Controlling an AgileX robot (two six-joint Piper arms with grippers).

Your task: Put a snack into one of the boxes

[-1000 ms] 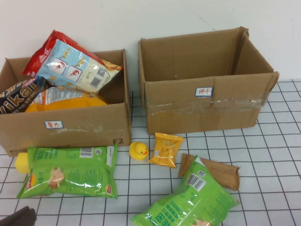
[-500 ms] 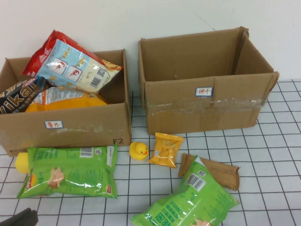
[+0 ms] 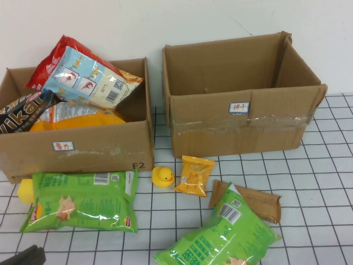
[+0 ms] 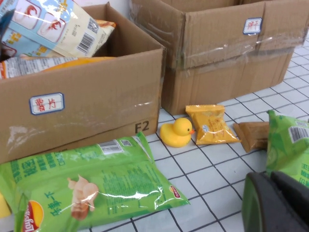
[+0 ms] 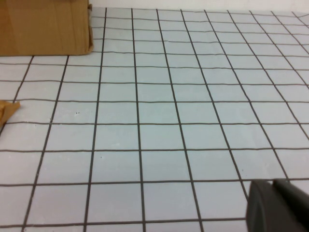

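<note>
Two brown cardboard boxes, the left box (image 3: pixel 83 146) and the right box (image 3: pixel 242 124), each carry a small white label with red characters. They stand on a white table (image 3: pixel 320 187) gridded with black lines. On it lie two bright green snack bags (image 3: pixel 83 200) (image 3: pixel 220 237), an orange-yellow packet (image 3: pixel 194 175), a brown packet (image 3: pixel 259 201) and a yellow rubber duck (image 3: pixel 162 176). Both grippers, left gripper (image 4: pixel 277 203) and right gripper (image 5: pixel 277 205), are black.

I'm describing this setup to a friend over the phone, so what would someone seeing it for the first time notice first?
Two cardboard boxes at the back: the left box overflows with snack bags, the right box looks empty. In front lie two bright green chip bags, a small orange packet and a rubber duck between the boxes. The left gripper sits at the table's near left edge; the right gripper hovers over bare grid.
</note>
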